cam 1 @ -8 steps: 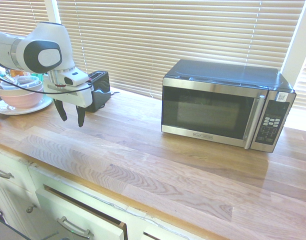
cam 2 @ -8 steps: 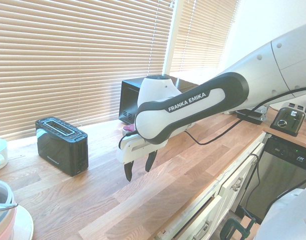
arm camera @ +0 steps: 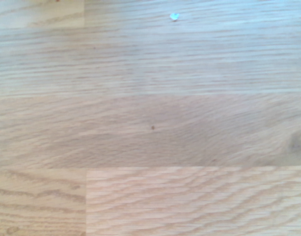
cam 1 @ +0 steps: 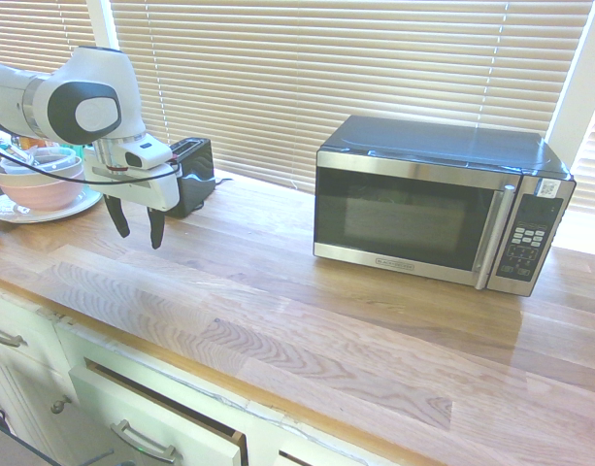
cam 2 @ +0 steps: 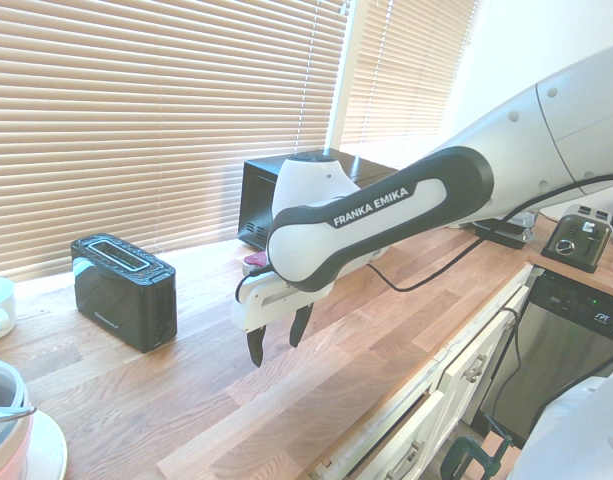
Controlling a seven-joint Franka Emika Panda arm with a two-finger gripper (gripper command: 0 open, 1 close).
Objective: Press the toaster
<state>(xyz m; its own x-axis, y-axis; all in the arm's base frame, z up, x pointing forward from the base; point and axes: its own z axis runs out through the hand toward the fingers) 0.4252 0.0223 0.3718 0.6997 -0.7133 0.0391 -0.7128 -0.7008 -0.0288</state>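
Black toaster upright on wooden surface; end effector above surface, fingers apart, nothing gripped, microwave well apart.

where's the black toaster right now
The black toaster stands on the wooden counter by the window blinds, left of the open gripper in the second exterior view.

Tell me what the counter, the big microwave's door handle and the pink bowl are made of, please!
The counter looks like smooth wood, because you can see grain and joined strips. The door handle is silvery and shiny, so probably metal, maybe metal-coated plastic. The pink bowl looks smooth; it could be plastic or ceramic, I can't tell.
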